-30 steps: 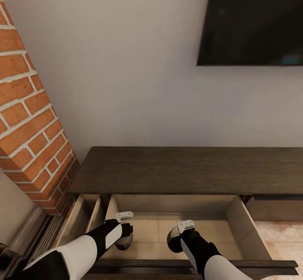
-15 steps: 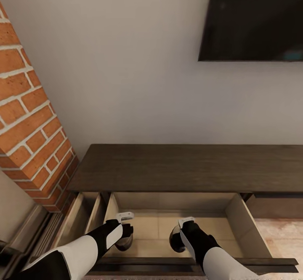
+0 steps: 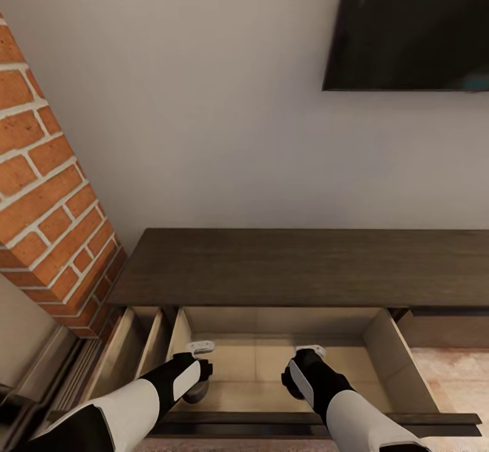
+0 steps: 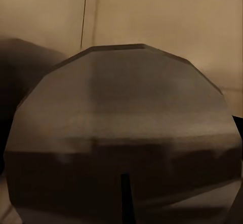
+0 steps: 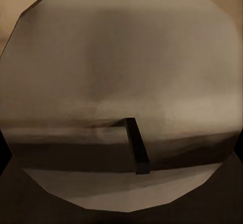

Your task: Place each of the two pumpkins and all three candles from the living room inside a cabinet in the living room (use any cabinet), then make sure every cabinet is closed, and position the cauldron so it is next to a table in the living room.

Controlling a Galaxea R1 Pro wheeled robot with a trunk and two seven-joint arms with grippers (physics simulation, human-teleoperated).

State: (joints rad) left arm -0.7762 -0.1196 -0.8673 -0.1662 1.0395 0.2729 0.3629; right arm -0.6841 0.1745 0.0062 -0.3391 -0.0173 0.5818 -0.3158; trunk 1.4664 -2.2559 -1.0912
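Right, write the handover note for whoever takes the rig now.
Left end effector: down in the open pale-lined drawer of the long dark-brown wood cabinet, a squat grey-beige candle right against it; grip hidden.
Right end effector: same drawer, second grey-beige candle against it; grip hidden.
Done: drawer open, two candles at it.
To do: leave them inside, third candle, both pumpkins, close cabinet, cauldron beside table.
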